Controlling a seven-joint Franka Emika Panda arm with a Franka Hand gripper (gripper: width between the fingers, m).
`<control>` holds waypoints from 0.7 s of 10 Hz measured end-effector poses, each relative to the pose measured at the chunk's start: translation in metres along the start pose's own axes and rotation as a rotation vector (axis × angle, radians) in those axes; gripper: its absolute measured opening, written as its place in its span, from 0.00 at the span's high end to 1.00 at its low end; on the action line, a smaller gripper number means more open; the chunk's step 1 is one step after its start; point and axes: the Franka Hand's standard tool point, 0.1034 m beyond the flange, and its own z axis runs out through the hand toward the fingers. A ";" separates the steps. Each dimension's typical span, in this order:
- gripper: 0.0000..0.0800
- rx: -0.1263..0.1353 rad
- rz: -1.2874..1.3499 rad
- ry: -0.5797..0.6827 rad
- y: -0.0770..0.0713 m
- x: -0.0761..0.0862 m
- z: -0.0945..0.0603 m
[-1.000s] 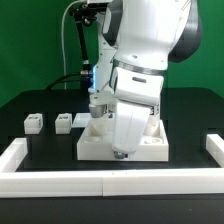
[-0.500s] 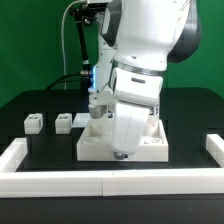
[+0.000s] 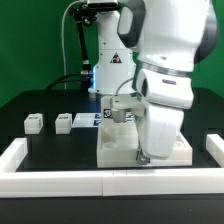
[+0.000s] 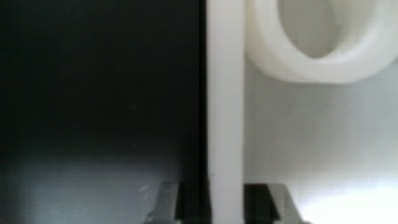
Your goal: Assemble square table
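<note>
Fingers (image 4: 180,203) pinch the square table's (image 3: 115,150) edge; two loose legs (image 3: 33,122) (image 3: 63,121) lie well apart, border wall (image 3: 60,181) just beside it.

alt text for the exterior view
A white robot arm leans over a white square tabletop on a black table, its claw shut on the slab's near edge. Two small white leg blocks sit apart at the exterior view's left, behind a low white border wall.

The arm (image 3: 165,90) hides much of the square table slab (image 3: 115,152) from us, and part of the marker board (image 3: 90,117) behind it. Up close, we find the slab's round hole (image 4: 311,45) blurred and cropped by the picture's edge.
</note>
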 end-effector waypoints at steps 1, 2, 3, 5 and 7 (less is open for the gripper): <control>0.93 0.000 0.004 0.000 0.000 -0.001 0.000; 0.93 0.000 0.004 0.000 0.000 -0.001 0.000; 0.93 0.000 0.005 0.000 0.000 -0.002 0.000; 0.93 0.001 0.006 0.000 0.000 -0.002 0.000; 0.93 -0.001 -0.002 0.004 0.004 0.006 -0.002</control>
